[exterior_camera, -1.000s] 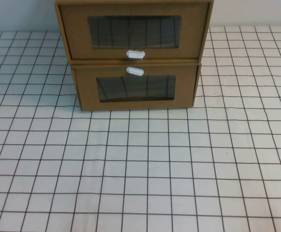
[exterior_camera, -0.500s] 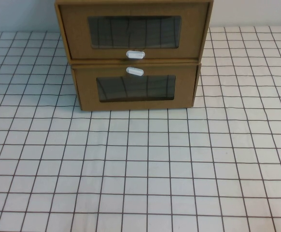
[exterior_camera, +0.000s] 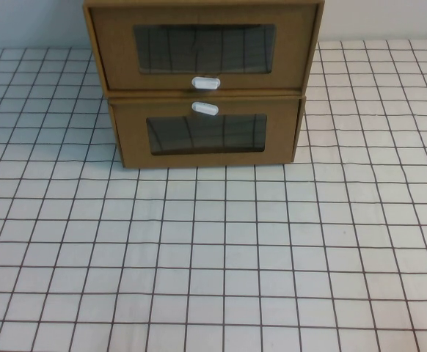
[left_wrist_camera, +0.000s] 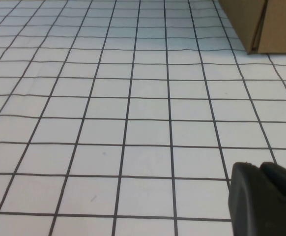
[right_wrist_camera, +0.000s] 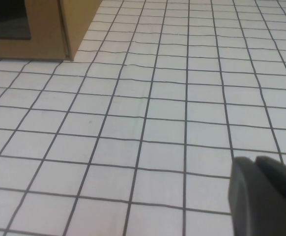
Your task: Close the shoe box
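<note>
1. If you look down from the high view, you see the shoe box [exterior_camera: 202, 45] at the far middle of the table [exterior_camera: 213, 257], stacked on the lower box [exterior_camera: 206, 136].
2. Your shoe box has a clear window [exterior_camera: 203, 48] in its brown front and a small white handle [exterior_camera: 205, 83] just below that window.
3. Its front looks wider than the lower box's front and hangs a little past it towards you. You cannot tell from these views how far the drawer stands out.
4. The lower box carries its own white handle [exterior_camera: 205, 108] above its window [exterior_camera: 206, 133], so the two handles sit close together, one over the other.
5. Neither arm shows in the high view, and the white gridded table in front of the boxes is all you get there.
6. Your left gripper [left_wrist_camera: 266, 201] appears only as a dark block at the edge of the left wrist view, low over the table and well apart from the lower box's corner [left_wrist_camera: 261, 24]. You cannot tell whether it is released or clenched.
7. Your right gripper [right_wrist_camera: 266, 196] shows the same way in the right wrist view, a dark block over the table, well apart from the lower box's other corner [right_wrist_camera: 59, 29]. Again you cannot tell its state.
8. Neither gripper touches either box.
</note>
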